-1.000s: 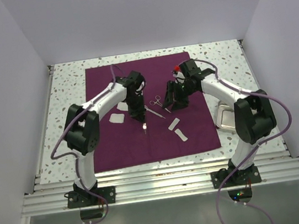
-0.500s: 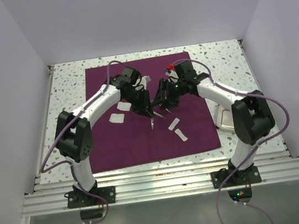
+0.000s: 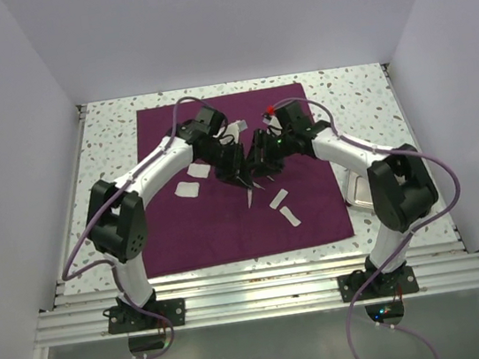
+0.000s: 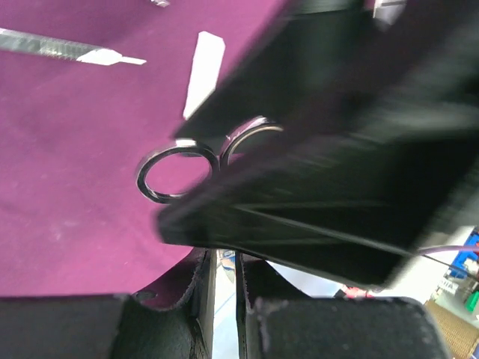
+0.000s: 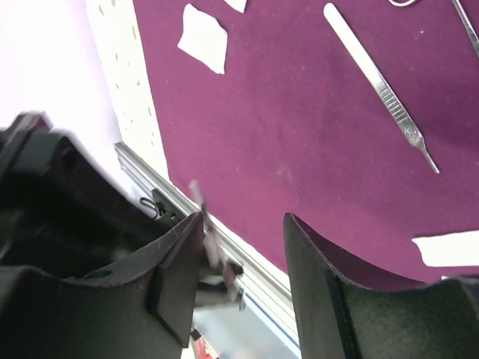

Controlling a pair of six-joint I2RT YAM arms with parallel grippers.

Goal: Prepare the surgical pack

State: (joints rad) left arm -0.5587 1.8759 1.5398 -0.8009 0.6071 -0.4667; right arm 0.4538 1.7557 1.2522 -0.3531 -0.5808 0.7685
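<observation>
Though hidden from overhead, scissor rings show at the left wrist.

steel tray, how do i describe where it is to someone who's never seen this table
Find the big purple cloth spread on the speckled table. Just past the cloth's right edge, on bare tabletop, sits the steel tray. It is the only shiny, rimmed rectangle, and unlike the white gauze pads it lies off the cloth.

A robotics lab is suggested: a speckled desk is enclosed by white panels and fronted by aluminium rails.
</observation>
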